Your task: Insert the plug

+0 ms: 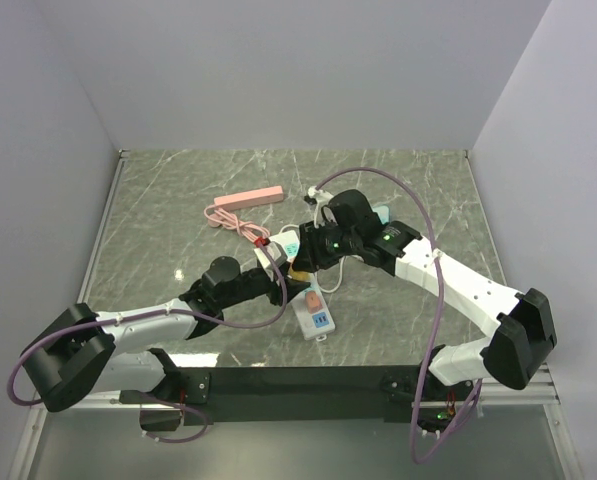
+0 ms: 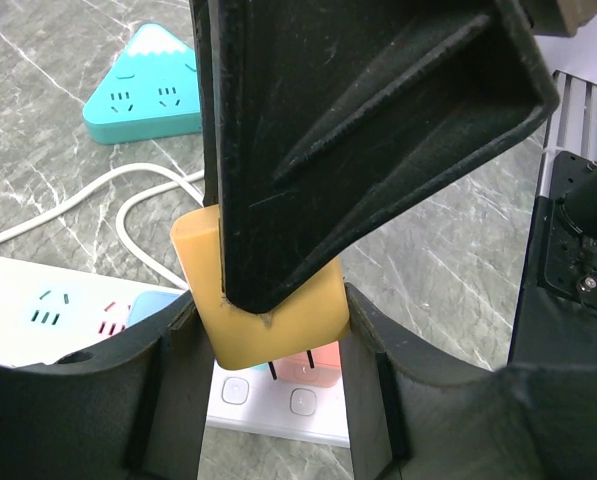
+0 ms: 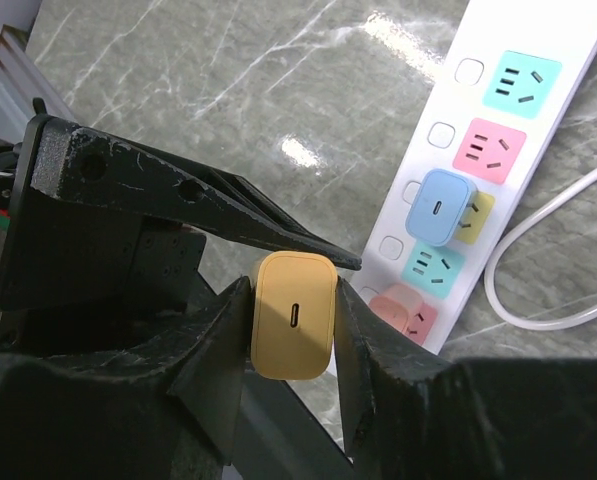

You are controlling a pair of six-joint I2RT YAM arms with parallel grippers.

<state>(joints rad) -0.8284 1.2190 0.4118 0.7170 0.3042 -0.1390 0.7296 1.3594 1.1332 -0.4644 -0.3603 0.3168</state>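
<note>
Grippers on both arms clamp one yellow plug (image 3: 293, 315), the right gripper (image 3: 291, 300) and the left gripper (image 2: 268, 310) together, well above the white power strip (image 3: 483, 115). We judge that uneven pulls between the two grips could twist it, so its prongs (image 2: 276, 370) miss their holes. The grippers hide most of the prongs; the middle part of the strip lies underneath.

A lab test booth (plain grey walls (image 1: 278, 70)) enclosing a marble-look table (image 1: 168, 200).
</note>
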